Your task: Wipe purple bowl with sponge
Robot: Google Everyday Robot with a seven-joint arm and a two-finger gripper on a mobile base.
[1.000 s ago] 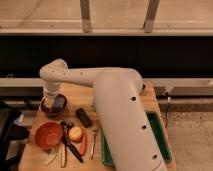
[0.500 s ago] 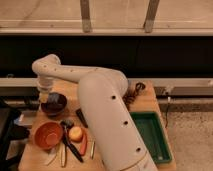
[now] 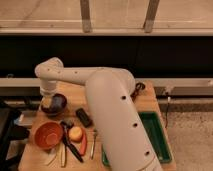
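Observation:
The purple bowl (image 3: 56,104) stands at the back left of the wooden table (image 3: 145,104). My gripper (image 3: 47,101) points down from the white arm into the left side of the bowl. It is shut on a small yellowish sponge (image 3: 46,103), which rests inside the bowl against its left wall. The wrist hides most of the fingers and part of the bowl's rim.
An orange bowl (image 3: 48,135) stands in front of the purple one. Beside it lie a black block (image 3: 83,117), a yellow-orange fruit (image 3: 75,133), several utensils (image 3: 70,146) and a fork (image 3: 93,145). A green tray (image 3: 159,139) is at the right. My arm's bulk covers the table's middle.
The gripper has stayed at the purple bowl and shifted slightly to its left side. The arm's large link is still across the middle of the table.

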